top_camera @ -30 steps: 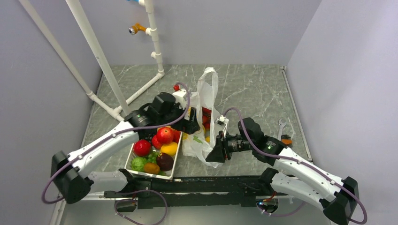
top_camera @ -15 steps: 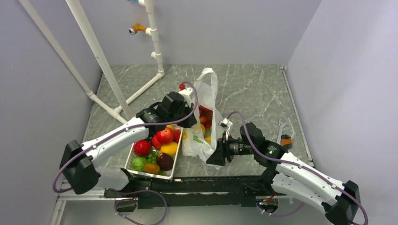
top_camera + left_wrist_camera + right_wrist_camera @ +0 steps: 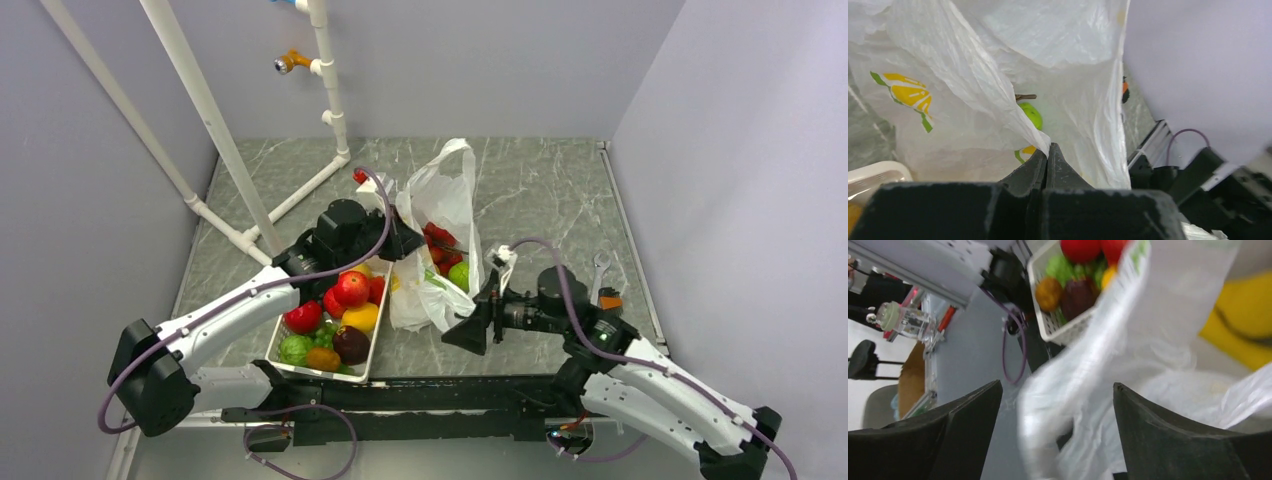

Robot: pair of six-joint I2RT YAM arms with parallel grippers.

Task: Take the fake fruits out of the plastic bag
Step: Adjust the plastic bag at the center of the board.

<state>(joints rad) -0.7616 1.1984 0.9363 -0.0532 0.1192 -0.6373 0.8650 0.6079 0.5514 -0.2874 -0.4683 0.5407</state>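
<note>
Lifted since a moment ago, the bag [image 3: 447, 190] stands open just right of the basket [image 3: 272, 352]: the left gripper [image 3: 1047, 153] clamps its rim to hold the mouth up. Inside lie a green fruit [image 3: 459, 275] and red fruits [image 3: 440, 243]; folds hide any others. The right gripper [image 3: 1054, 389], backed away near-right, gapes empty.

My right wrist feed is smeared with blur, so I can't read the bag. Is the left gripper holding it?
Observer: Yes. The left gripper is shut on a fold of the plastic bag.
Operator: Any fruit inside?
Observer: A green round fruit sits in the bag, behind that fold.
Operator: Anything else?
Observer: From above, red strawberry-like fruits show in the bag's open mouth.
</note>
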